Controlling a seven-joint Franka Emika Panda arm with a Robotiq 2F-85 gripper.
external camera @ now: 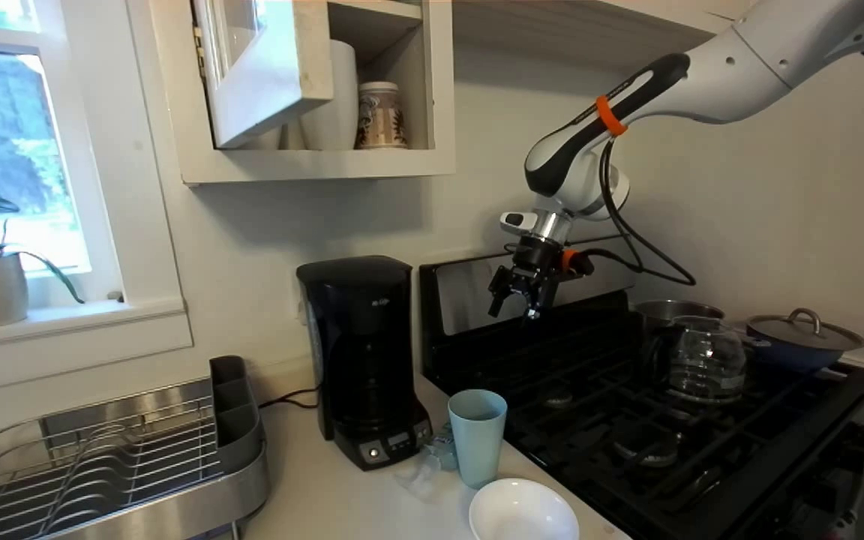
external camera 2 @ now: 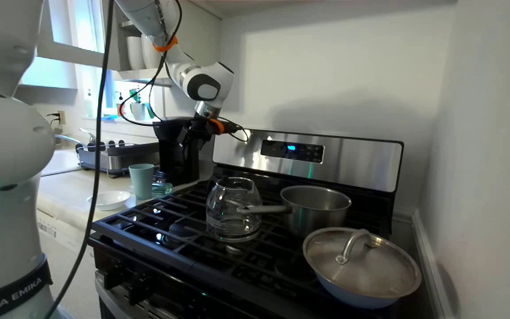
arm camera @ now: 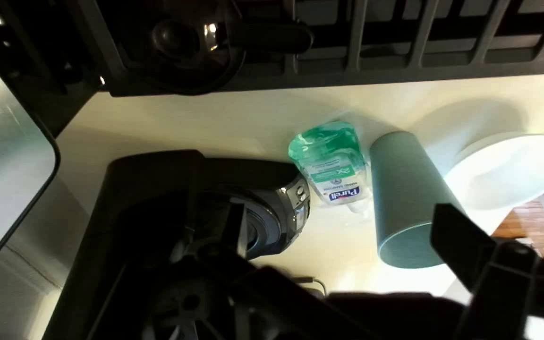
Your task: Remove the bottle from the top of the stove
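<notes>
The bottle, a clear and green hand sanitizer bottle point(arm camera: 331, 163), lies on its side on the counter. It is between the coffee maker and the light blue cup, beside the stove point(external camera 2: 184, 261), not on its top. It shows small in both exterior views point(external camera: 441, 450) point(external camera 2: 162, 189). The stove's black grates also show in an exterior view point(external camera: 589, 420) and along the top of the wrist view point(arm camera: 395, 71). My gripper point(external camera: 513, 304) is open and empty, high above the stove's back corner near the coffee maker. In the wrist view its fingers point(arm camera: 343, 224) are spread wide.
The light blue cup point(external camera: 479, 442) and white bowl point(external camera: 523, 514) stand near the bottle. The black coffee maker point(external camera: 361, 337) is behind it. On the stove are a glass kettle point(external camera 2: 233, 217), a steel pot point(external camera 2: 321, 208) and a lidded pan point(external camera 2: 361, 266). A cabinet door point(external camera: 274, 82) hangs open.
</notes>
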